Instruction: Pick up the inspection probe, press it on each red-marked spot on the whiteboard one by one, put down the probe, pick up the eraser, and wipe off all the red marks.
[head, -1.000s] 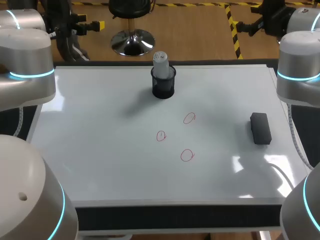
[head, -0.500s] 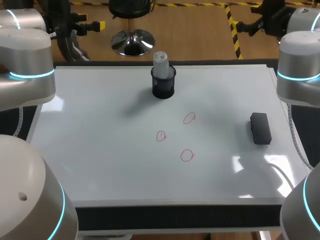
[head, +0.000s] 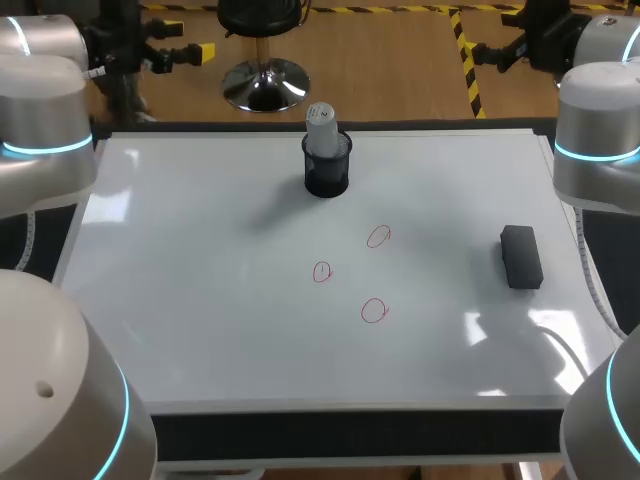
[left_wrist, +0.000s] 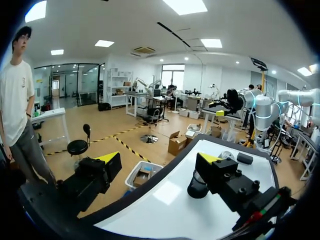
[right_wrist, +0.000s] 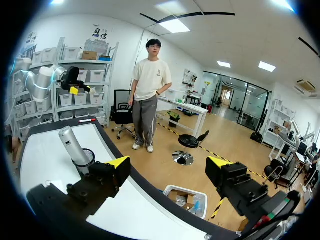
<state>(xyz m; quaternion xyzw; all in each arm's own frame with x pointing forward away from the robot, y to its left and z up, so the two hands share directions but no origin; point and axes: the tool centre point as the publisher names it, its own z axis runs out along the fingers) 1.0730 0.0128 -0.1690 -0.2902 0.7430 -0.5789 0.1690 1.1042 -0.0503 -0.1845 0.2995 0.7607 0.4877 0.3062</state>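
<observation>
The grey inspection probe stands upright in a black cup at the back middle of the whiteboard. Three red circles are drawn near the board's centre. The black eraser lies at the right. My left gripper hangs open beyond the back left corner, my right gripper open beyond the back right. Nothing sits between the left gripper's yellow tips; the cup and eraser lie ahead of it. The right gripper is also open, with the probe off to one side.
The whiteboard's dark front rail runs along the near edge. My arms' big grey joints flank the board at both sides. The cup is the only tall thing standing on the board.
My left arm has shifted slightly to the left and back. The right arm, probe, eraser and marks are as before.
</observation>
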